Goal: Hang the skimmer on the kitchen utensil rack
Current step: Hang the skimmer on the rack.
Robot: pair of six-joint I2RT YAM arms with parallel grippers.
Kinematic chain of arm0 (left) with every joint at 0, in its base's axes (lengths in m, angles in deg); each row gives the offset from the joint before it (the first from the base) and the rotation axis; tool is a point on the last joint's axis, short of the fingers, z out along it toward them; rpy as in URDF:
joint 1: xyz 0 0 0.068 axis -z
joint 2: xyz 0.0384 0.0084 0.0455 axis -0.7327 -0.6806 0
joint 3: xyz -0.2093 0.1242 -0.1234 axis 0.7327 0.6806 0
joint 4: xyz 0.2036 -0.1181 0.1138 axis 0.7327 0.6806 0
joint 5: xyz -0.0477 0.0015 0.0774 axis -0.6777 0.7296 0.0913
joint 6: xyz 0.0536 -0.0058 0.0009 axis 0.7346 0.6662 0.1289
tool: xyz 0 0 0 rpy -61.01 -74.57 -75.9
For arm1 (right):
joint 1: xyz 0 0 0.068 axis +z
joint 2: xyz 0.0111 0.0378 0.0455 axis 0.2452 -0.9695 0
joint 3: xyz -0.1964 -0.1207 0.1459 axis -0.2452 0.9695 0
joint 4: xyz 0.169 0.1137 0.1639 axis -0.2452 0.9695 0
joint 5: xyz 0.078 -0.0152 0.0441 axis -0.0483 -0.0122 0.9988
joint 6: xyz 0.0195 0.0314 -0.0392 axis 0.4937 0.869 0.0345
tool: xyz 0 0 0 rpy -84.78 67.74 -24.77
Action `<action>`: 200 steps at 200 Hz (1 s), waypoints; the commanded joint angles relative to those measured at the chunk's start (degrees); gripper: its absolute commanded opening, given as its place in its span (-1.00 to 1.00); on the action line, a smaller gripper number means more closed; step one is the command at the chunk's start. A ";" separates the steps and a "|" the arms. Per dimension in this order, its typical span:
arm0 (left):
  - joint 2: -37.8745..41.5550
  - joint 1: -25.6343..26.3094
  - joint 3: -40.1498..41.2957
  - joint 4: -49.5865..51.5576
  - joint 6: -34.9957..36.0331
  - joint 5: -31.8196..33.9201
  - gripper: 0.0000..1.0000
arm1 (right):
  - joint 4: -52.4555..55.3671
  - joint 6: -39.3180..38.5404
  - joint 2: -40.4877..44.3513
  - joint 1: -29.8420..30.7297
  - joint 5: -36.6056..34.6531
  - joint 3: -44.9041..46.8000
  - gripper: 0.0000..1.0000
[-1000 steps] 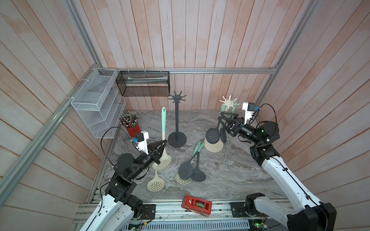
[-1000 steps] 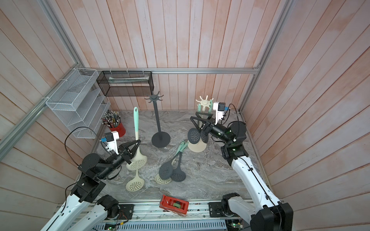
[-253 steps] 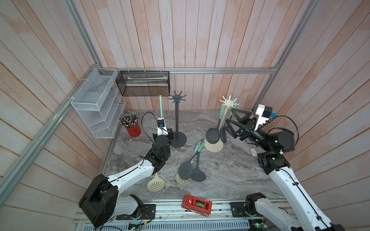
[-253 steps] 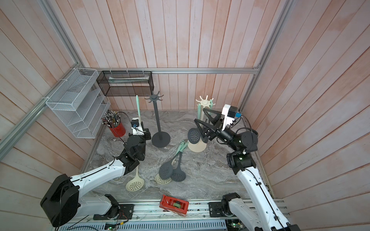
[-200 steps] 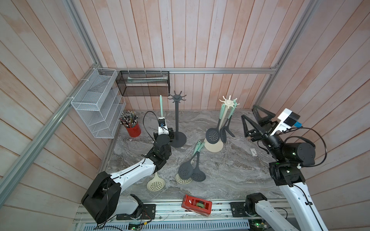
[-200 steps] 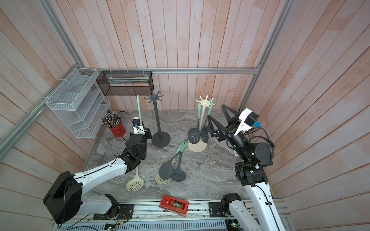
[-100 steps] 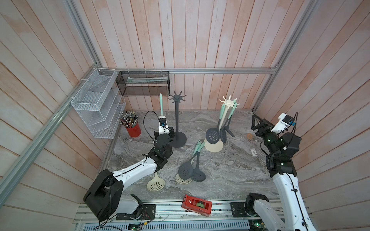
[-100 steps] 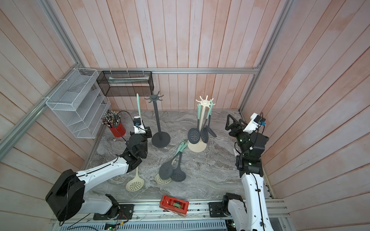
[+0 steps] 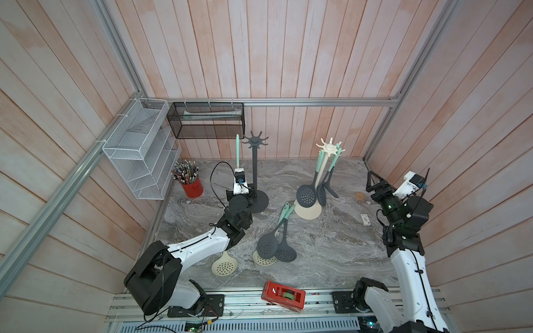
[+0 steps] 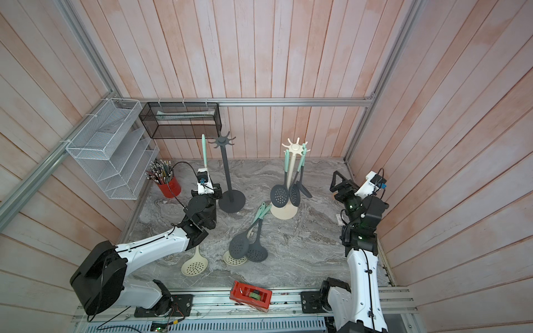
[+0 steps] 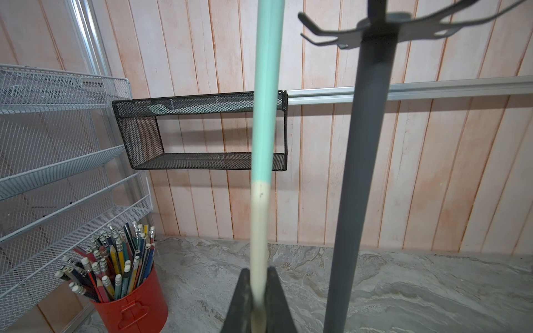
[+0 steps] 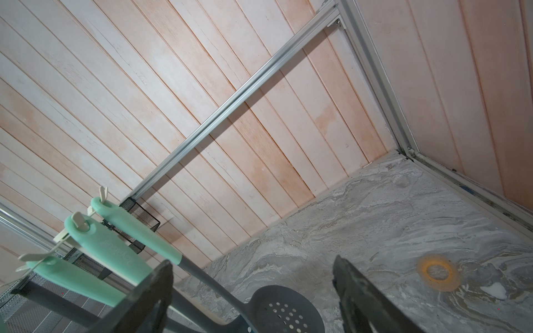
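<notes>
The left arm reaches over the counter to the dark rack. The left jaws are clamped on the shaft of the skimmer. The skimmer stands upright, cream below and mint above, just beside the rack's pole and apart from it. In the left wrist view its shaft rises from between the closed jaws, nearly parallel to the pole. The mint end is level with the ring of hooks but sits on none of them. The skimmer's head is hidden under the wrist.

The right arm is by the right wall, well apart from both racks. The right jaws stand wide open with nothing between them. The right wrist view looks past them to mint handles hooked on the cream rack. Two dark skimmers and a dark spatula hang there.

Three loose skimmers lie overlapping in the middle of the counter, two dark over one cream. A lone skimmer, cream, lies partly under the left arm. A red pencil cup stands in the far left corner below a white mesh shelf. A black basket hangs on the back wall. A red tape dispenser rests on the front rail.
</notes>
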 commanded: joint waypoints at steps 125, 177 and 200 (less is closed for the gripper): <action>-1.28 2.39 0.50 -1.95 2.14 7.52 -1.00 | -3.95 2.07 -0.38 -1.04 3.02 1.41 0.76; -1.93 3.80 0.68 -4.68 4.79 8.77 -1.00 | -4.41 2.53 -0.38 -1.13 3.13 1.61 0.76; -1.43 3.98 0.99 -4.29 4.16 8.71 -1.00 | -4.10 2.45 -0.22 -1.24 3.20 1.50 0.76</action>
